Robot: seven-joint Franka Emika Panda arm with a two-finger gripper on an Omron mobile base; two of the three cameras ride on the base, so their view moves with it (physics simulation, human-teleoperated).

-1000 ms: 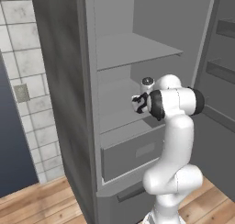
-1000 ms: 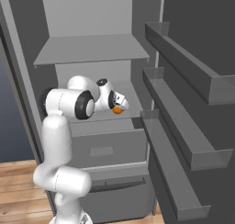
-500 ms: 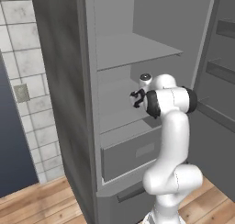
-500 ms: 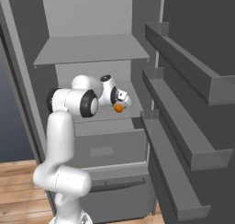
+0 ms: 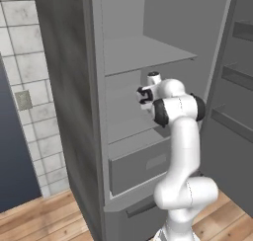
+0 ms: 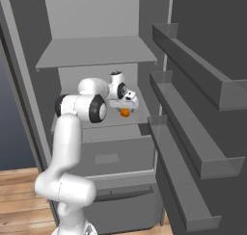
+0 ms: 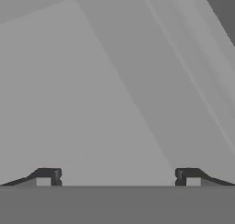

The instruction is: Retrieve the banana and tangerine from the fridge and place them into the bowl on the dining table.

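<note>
From the left base view I have the arm reaching into the open fridge (image 5: 123, 52), hand (image 5: 144, 96) over the middle shelf. From the right, the tangerine (image 6: 125, 112) sits on that shelf just under the hand, so I judge I'm lining up a grasp. In the hand view the fingertips (image 7: 46, 176) stand wide apart, holding nothing.

My arm (image 5: 184, 151) is glossy white, built of rounded, tube-like links with bulbous ends. A dark grey-black ring bands the big joint (image 6: 98, 108) where two links meet. My wrist carries a small white cylinder with a dark face. My fingertips (image 7: 46, 176) are small, dark, blocky, with pale grey pads.
</note>
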